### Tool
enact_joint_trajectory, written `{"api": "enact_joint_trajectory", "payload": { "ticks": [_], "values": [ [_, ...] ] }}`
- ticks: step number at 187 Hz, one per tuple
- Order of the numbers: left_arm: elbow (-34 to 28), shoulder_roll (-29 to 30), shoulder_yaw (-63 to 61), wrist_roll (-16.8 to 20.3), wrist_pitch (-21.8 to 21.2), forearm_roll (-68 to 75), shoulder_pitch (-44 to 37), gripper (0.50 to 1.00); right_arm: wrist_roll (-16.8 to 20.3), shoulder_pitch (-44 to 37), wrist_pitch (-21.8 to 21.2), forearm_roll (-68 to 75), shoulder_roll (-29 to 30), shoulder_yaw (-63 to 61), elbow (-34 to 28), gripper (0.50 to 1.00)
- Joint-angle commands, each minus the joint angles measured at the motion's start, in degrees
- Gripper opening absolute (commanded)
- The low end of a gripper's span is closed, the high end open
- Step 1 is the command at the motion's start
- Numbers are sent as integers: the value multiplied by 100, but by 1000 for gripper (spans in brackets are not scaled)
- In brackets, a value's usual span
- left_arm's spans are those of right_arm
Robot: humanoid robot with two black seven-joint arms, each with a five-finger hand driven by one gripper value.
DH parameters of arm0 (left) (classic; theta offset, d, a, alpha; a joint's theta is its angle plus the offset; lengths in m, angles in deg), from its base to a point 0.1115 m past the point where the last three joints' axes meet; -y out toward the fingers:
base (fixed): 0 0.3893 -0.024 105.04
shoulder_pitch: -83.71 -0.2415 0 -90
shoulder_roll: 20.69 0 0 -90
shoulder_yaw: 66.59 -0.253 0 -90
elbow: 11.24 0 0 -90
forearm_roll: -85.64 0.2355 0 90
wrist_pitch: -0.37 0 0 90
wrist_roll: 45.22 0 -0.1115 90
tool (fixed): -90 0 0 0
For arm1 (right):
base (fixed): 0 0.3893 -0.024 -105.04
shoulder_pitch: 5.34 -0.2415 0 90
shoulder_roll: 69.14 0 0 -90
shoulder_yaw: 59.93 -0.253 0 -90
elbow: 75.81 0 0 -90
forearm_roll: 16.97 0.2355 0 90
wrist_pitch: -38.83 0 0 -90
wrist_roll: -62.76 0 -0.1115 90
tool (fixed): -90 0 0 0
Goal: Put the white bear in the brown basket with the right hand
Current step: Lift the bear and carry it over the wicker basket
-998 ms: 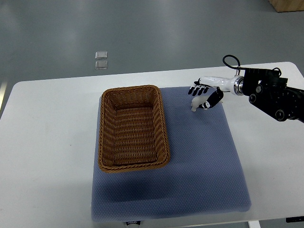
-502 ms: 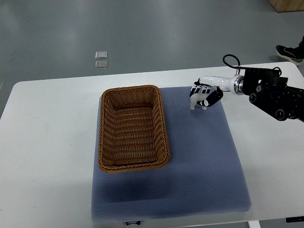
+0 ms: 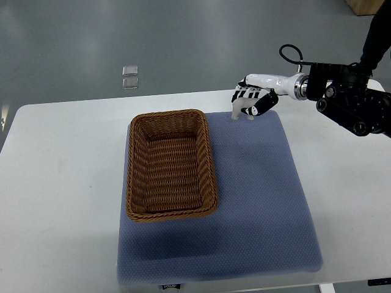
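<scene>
— White fur is all that shows of the bear (image 3: 242,108); where is it exactly?

— It's in my right hand (image 3: 250,102), above the far edge of the mat (image 3: 256,201), near the table's (image 3: 61,183) back edge. My fingers (image 3: 259,107) are curled around its body, so only the pale head and a leg stick out on the basket's side.

— Why hold it so tight?

— It's small and soft, I'd judge, so a loose grip could let it slip out. Wrapping the fingers round it keeps it put.

— And the basket (image 3: 171,163)?

— Brown wicker, long and deep, sitting on the mat's left part, nothing inside it. Its far-right corner is the closest bit to my hand, but the bear is apart from it, not over the rim.

— What's left to do?

— I judge the carry is under way. The bear must travel left and toward me until it hangs over the basket's opening, then I loosen the fingers. The rim is tall, so I'd want to stay above it.

— Your left arm?

— Not visible at all.
</scene>
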Motion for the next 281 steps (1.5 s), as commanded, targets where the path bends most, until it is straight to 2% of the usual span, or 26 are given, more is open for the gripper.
{"api": "enact_joint_trajectory", "payload": {
  "ticks": [1, 25, 48, 80, 121, 159, 270, 281],
  "values": [
    [1, 0, 0, 0, 1, 0, 0, 1000, -78, -217, -46, -44, 57, 53, -188, 500],
    [1, 0, 0, 0, 1, 0, 0, 1000, -105, -524, -55, -80, 136, 299, -293, 500],
    [1, 0, 0, 0, 1, 0, 0, 1000, -228, -753, 15, -88, 576, 650, -293, 500],
    [1, 0, 0, 0, 1, 0, 0, 1000, -245, -964, 314, -176, 1278, 1028, -293, 500],
    [1, 0, 0, 0, 1, 0, 0, 1000, -307, -920, 727, -282, 1674, 1125, -293, 500],
    [1, 0, 0, 0, 1, 0, 0, 1000, -333, -744, 955, -378, 1718, 1476, -293, 500],
    [1, 0, 0, 0, 1, 0, 0, 1000, -333, -243, 964, -387, 1727, 1476, -293, 509],
    [1, 0, 0, 0, 1, 0, 0, 1000, -324, -199, 964, -387, 1727, 1476, -293, 527]
  ]
}}
